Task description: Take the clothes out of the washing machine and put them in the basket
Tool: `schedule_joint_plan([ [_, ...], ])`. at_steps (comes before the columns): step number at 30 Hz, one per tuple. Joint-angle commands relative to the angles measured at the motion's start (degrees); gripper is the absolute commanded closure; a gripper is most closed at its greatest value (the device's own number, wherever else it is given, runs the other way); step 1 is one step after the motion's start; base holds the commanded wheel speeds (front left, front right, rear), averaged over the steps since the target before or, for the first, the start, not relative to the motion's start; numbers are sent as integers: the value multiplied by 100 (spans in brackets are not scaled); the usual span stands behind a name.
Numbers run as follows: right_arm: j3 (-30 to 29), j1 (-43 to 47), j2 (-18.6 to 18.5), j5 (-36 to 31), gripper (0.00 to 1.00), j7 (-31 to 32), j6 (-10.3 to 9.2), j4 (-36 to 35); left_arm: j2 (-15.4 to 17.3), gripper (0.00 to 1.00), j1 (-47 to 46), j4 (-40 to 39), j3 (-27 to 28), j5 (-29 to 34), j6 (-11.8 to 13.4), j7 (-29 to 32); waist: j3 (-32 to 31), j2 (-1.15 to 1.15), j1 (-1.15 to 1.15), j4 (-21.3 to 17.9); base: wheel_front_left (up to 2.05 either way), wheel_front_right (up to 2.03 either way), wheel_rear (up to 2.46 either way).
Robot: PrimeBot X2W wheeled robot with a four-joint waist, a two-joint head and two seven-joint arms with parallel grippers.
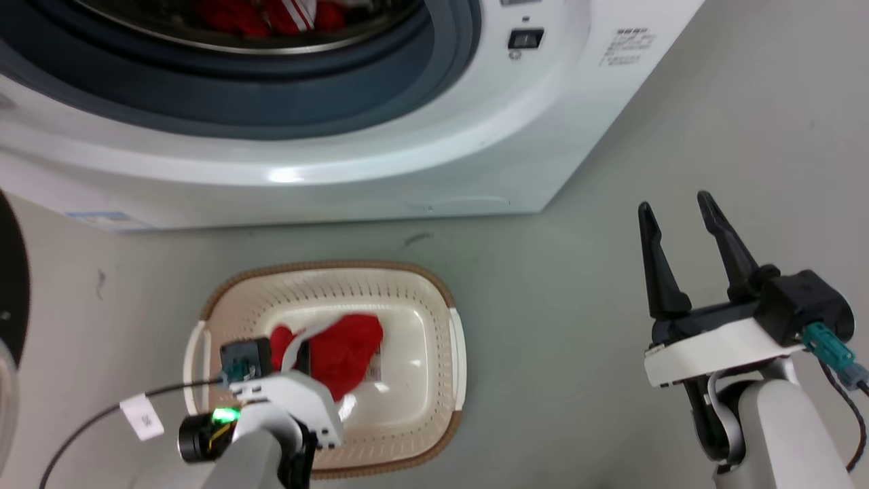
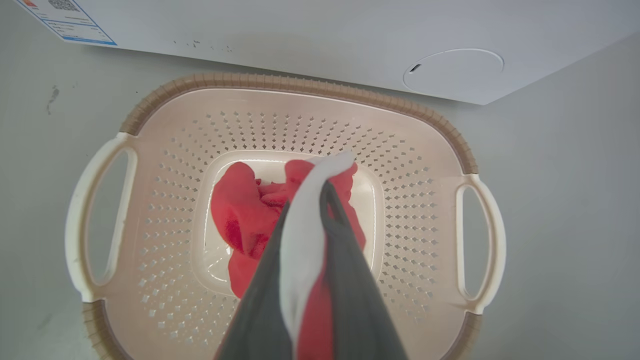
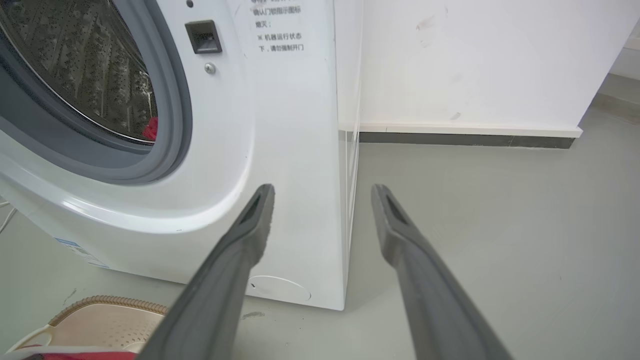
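Observation:
The cream basket (image 1: 445,299) (image 2: 300,85) with a brown rim stands on the floor in front of the white washing machine (image 1: 407,156) (image 3: 280,125). A red garment (image 1: 349,353) (image 2: 240,215) with white trim hangs into the basket, and my left gripper (image 1: 299,356) (image 2: 322,187) is shut on its white-edged part well above the basket floor. More red clothes (image 1: 265,17) (image 3: 150,129) lie in the steel drum. My right gripper (image 1: 679,210) (image 3: 322,192) stands open and empty over the floor to the right of the machine.
The machine's black-rimmed door (image 1: 12,285) hangs open at the far left. A cable with a white tag (image 1: 141,415) trails from my left wrist. Bare grey floor (image 1: 563,353) lies between basket and right arm. A white wall with dark skirting (image 3: 470,139) stands behind.

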Motion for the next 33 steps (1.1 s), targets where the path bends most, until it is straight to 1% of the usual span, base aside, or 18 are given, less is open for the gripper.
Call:
schedule_joint_plan([
  [1,24,-144,4,14,0,-48,-4,-10,24,100,-263,174,-7,4,-16,-45,504,0,-1,-129,0,0,0],
  [8,221,-532,3,116,0,-159,-4,52,248,100,-1323,1233,-22,26,-66,-76,1207,0,-1,-377,0,0,0],
  [10,274,-621,5,145,0,-190,-3,81,332,100,-1520,1484,-66,66,-70,-39,1380,0,-1,-459,0,0,0],
  [11,274,-621,5,145,0,-190,-3,81,332,100,-1520,1484,-66,66,-70,-39,1380,0,-1,-459,0,0,0],
  [12,318,-709,4,172,0,-220,-4,114,428,100,-1674,1672,-88,81,-59,33,1529,0,-1,-543,0,0,0],
  [18,417,-890,5,274,0,-282,-4,214,598,100,-1834,1907,-33,-8,31,181,1789,0,-1,-701,0,0,0],
  [21,436,-952,5,331,0,-302,-4,296,637,100,-1821,1965,-9,-68,29,238,1826,0,-1,-748,0,0,0],
  [22,437,-969,5,337,0,-303,-4,320,640,96,-1814,1982,7,-87,34,260,1817,0,-1,-754,0,0,0],
  [23,434,-980,5,339,0,-305,-3,352,635,67,-1789,1996,11,-112,24,273,1788,0,-1,-756,0,0,0],
  [24,430,-984,5,347,0,-306,-4,387,632,32,-1749,2006,7,-122,7,288,1739,0,-1,-755,0,0,0],
  [25,425,-984,5,352,0,-307,-4,414,626,0,-1706,2014,1,-132,-13,301,1675,0,-1,-750,0,0,0],
  [28,370,-915,4,295,0,-303,-4,463,558,0,-1578,2031,-4,-181,-62,235,1390,0,-1,-687,0,0,0],
  [33,264,-642,3,135,0,-303,-4,583,429,0,-1230,2050,-1,-262,-135,50,655,0,-1,-514,0,0,0],
])
